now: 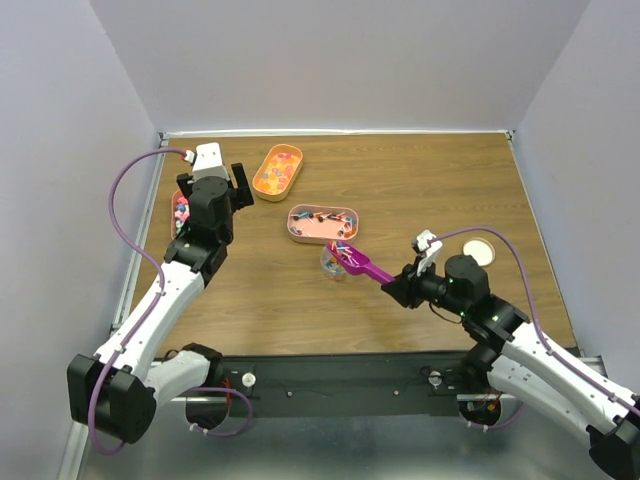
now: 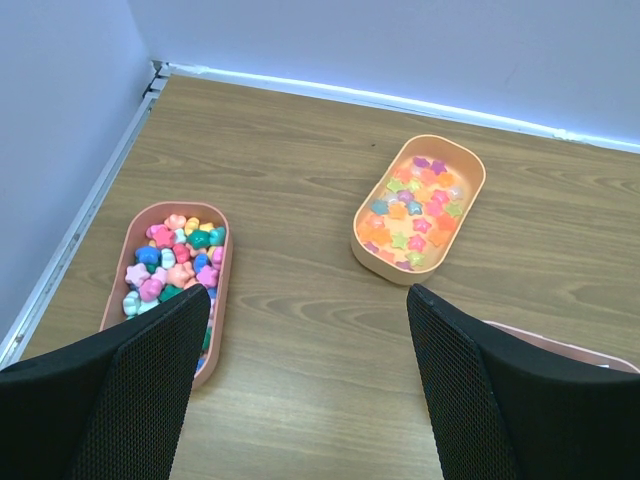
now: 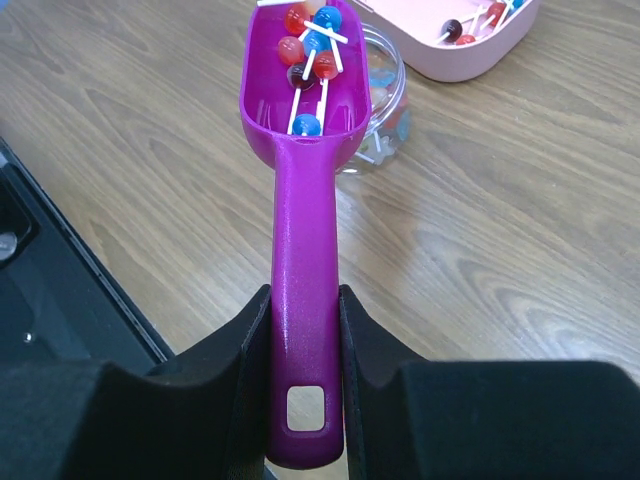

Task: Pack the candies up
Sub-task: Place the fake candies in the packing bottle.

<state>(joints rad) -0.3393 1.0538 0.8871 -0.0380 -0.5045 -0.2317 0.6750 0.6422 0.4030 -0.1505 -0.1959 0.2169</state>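
Candies (image 3: pixel 310 45), tiny red and blue sweets, lie in the magenta plastic scoop (image 3: pixel 303 260), handle clamped by the right jaws, partly over a small clear jar (image 3: pixel 385 95): apparently pouring, needing a tilt centred on its mouth. Left wrist: left jaws spread, empty, near a peach oblong tray (image 2: pixel 420 205). Top: open wooden bench (image 1: pixel 440 190) right of jar; walls (image 1: pixel 330 60) well apart.

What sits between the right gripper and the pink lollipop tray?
The magenta scoop carrying candies, its bowl over a clear jar; shown in the top view.
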